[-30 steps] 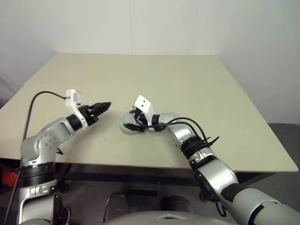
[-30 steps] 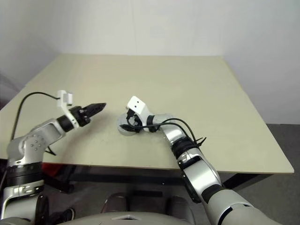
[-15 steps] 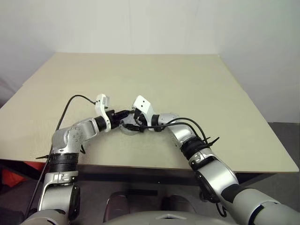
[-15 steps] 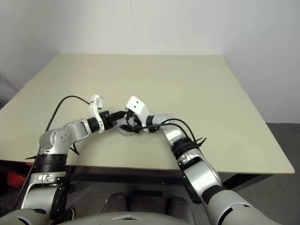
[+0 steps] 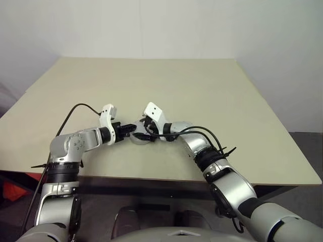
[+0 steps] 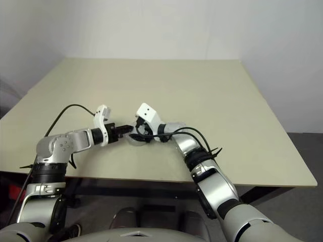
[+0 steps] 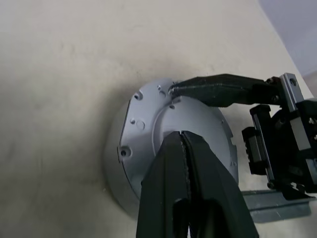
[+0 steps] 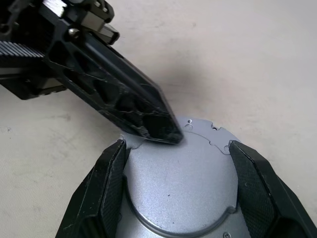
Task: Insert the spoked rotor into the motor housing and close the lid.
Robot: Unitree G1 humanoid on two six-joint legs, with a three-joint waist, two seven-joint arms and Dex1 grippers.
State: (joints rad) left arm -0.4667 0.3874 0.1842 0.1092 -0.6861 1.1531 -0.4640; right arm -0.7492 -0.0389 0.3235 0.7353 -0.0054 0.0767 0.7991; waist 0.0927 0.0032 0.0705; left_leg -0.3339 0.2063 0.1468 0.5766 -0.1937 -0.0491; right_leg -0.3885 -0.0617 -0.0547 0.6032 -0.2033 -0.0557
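The motor housing [image 8: 183,173] sits clamped between the right gripper [image 8: 181,191] jaws, the left gripper [image 7: 184,144] jaws together on its lid [image 7: 190,131]

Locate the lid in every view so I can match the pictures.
Left eye: lid near the table's front edge, between both tools.
Right eye: same place.
Left wrist: grey disc at centre, under the left tool.
Right wrist: lower centre, between the right tool's fingers.
Shared landmark: the shut left tool's tip on it.
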